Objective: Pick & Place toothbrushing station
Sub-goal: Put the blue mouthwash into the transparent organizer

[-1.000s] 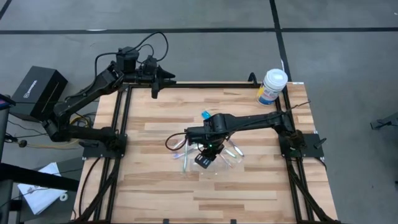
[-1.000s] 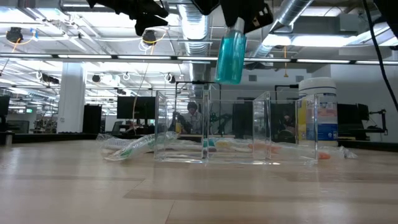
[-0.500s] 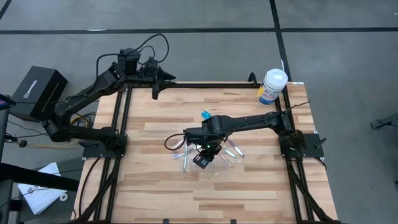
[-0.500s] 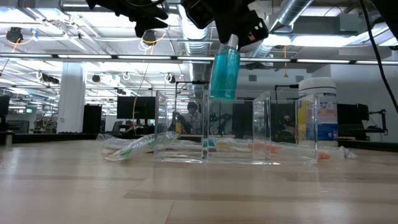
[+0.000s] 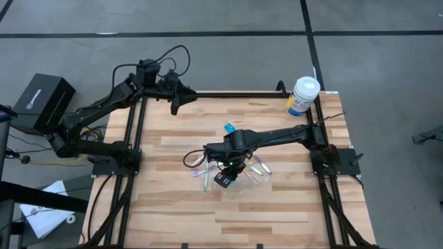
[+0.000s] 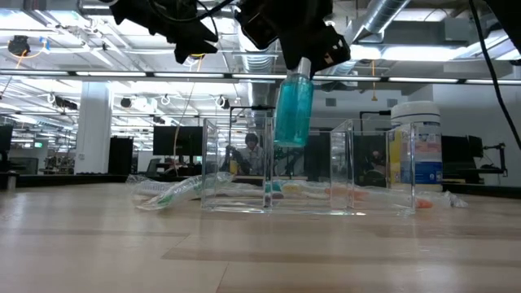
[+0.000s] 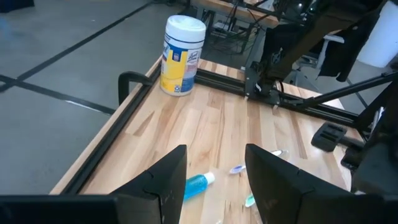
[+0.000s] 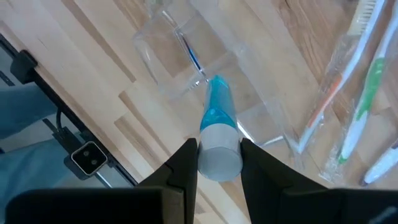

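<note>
The right gripper (image 5: 225,178) reaches out over the middle of the wooden desk (image 5: 173,207). Its fingers (image 8: 180,168) are closed on the white cap of a small teal-and-white toothpaste tube (image 6: 294,110), which hangs point down over the small clear plastic container (image 6: 313,167). The tube is lower than half a second ago. The left gripper (image 5: 173,104) waits at the far edge, fingers apart. A second tube (image 5: 228,128) lies on the desk. Several thin pale toothbrushes (image 8: 364,102) lie beside the container.
</note>
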Available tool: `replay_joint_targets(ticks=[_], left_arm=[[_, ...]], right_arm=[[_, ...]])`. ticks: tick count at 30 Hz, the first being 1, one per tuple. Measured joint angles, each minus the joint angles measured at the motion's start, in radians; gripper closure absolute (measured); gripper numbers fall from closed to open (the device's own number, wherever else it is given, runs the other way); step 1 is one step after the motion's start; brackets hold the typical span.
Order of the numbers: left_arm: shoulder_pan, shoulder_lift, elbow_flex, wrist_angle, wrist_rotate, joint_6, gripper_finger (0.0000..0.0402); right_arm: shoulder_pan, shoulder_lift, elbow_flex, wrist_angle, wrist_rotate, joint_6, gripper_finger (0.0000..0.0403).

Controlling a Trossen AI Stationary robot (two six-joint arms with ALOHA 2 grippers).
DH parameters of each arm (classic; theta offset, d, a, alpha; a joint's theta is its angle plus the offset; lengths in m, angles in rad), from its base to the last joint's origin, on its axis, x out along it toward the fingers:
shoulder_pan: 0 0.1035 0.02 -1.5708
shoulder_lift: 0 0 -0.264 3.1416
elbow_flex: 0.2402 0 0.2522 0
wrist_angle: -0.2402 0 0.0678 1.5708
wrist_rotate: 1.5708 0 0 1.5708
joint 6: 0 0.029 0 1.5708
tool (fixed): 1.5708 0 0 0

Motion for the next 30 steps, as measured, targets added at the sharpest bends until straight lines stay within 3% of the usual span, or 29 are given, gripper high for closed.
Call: replay_joint_targets(ticks=[10,30], left_arm=[[0.000,0.000,0.000,0.013,0.000,0.001,0.0243],[0.000,-0.001,0.000,0.034,0.000,0.001,0.0243]], right_arm=[[-0.012,0.087,-0.001,0.053,-0.024,-0.001,0.0318],[-0.017,0.095,-0.001,0.052,0.027,0.080,0.0320]])
